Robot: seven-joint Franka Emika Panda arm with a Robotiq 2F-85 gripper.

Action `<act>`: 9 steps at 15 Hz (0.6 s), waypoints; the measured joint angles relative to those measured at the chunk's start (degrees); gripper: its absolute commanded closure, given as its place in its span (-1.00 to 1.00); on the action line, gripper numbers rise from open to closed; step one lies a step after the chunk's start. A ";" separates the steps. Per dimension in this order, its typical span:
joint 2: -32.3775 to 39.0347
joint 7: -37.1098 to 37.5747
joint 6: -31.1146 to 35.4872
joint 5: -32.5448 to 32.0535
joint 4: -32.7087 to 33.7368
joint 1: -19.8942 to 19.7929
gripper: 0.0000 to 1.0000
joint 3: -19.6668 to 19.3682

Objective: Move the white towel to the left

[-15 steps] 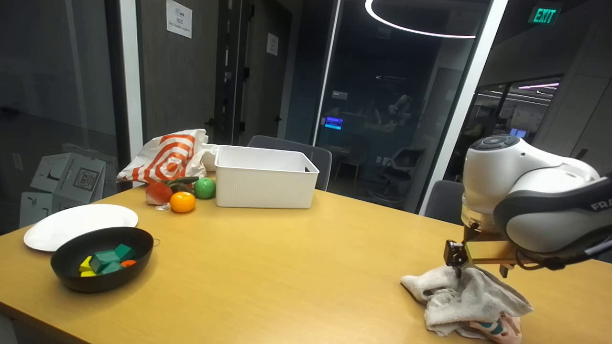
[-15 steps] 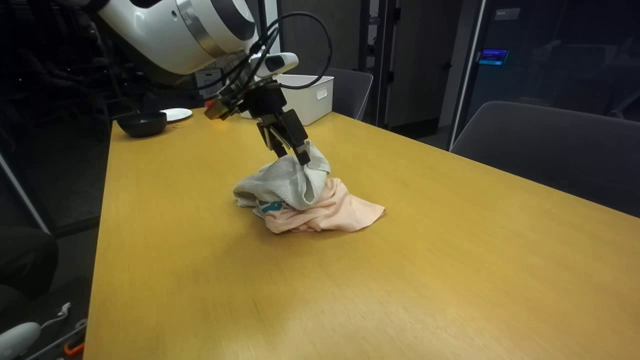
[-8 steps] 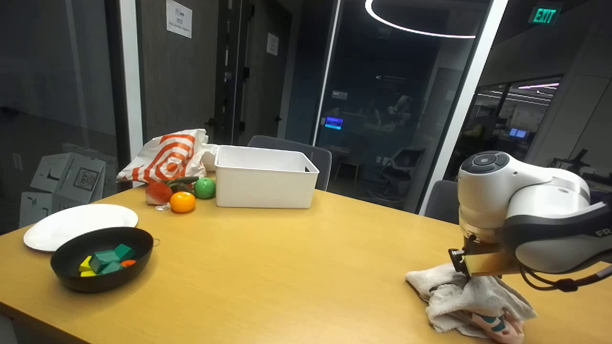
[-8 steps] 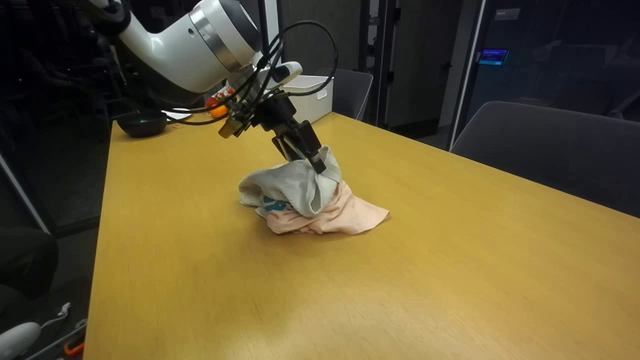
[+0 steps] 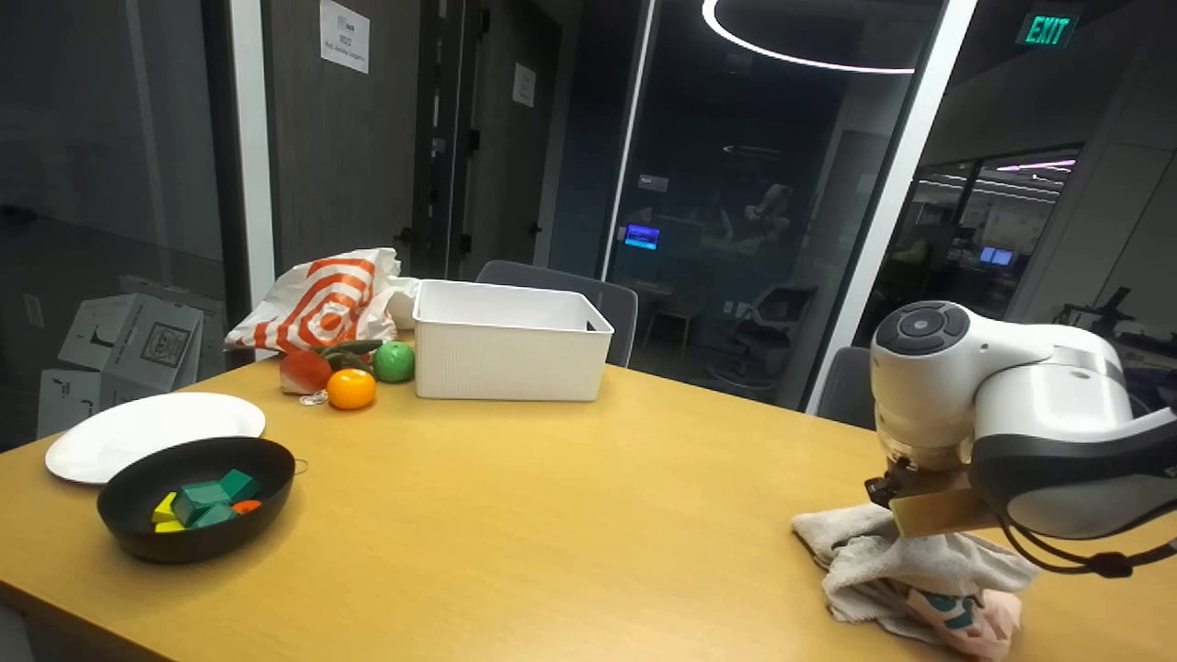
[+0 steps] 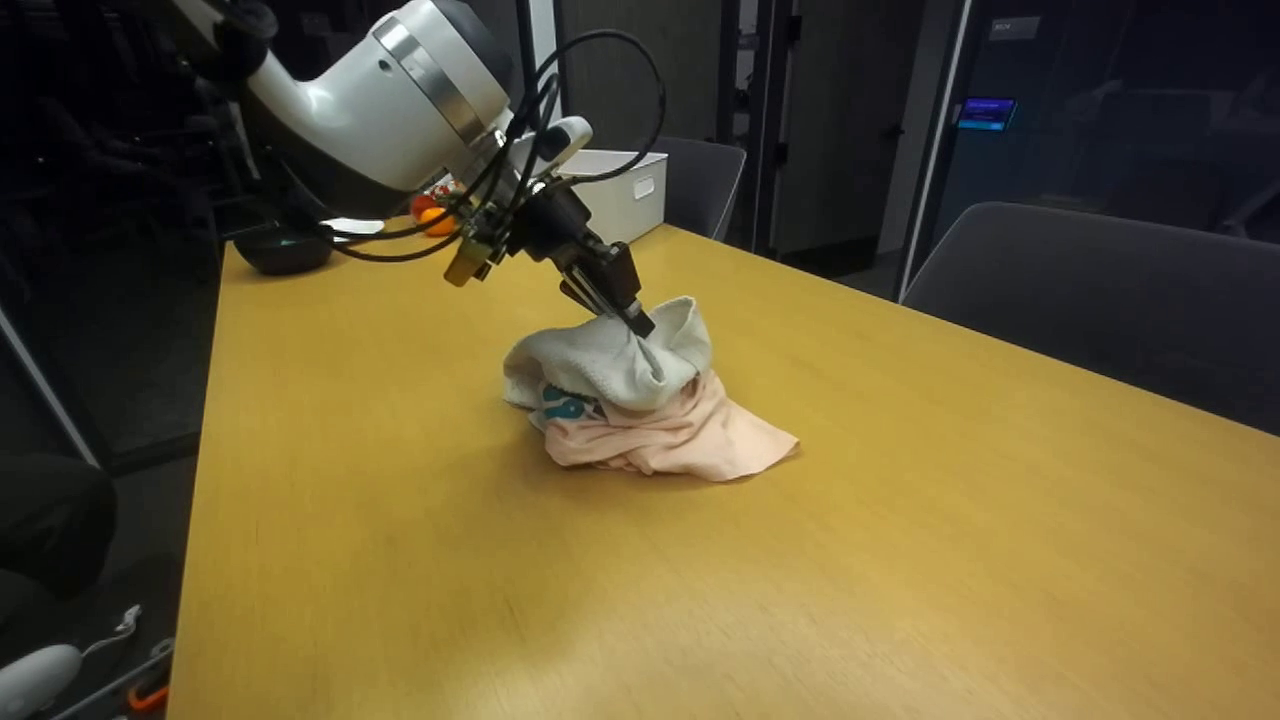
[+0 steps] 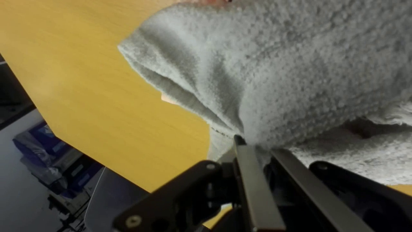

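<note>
Lower centre, wrist view: pincer (image 7: 257, 146) nips a fold of white terry towel (image 7: 299, 71). Recommend slow vertical lift first, so peach cloth (image 6: 690, 437) beneath stays put.

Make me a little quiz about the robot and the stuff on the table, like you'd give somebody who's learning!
1. Pick one: what does the gripper pinch?
A) the bag
B) the towel
C) the plate

2. True or false: the pink cloth pokes out from under the towel.

3. Fill in the gap: green blocks sit in the black ____.

Key: 1. B; 2. True; 3. bowl
</note>
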 measured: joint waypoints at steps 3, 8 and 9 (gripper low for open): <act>-0.34 1.11 -0.23 -1.70 0.85 0.28 0.83 0.12; -4.26 5.09 -1.25 -9.71 3.73 2.16 0.83 1.76; -5.15 5.64 -1.28 -11.11 4.33 2.59 0.82 2.41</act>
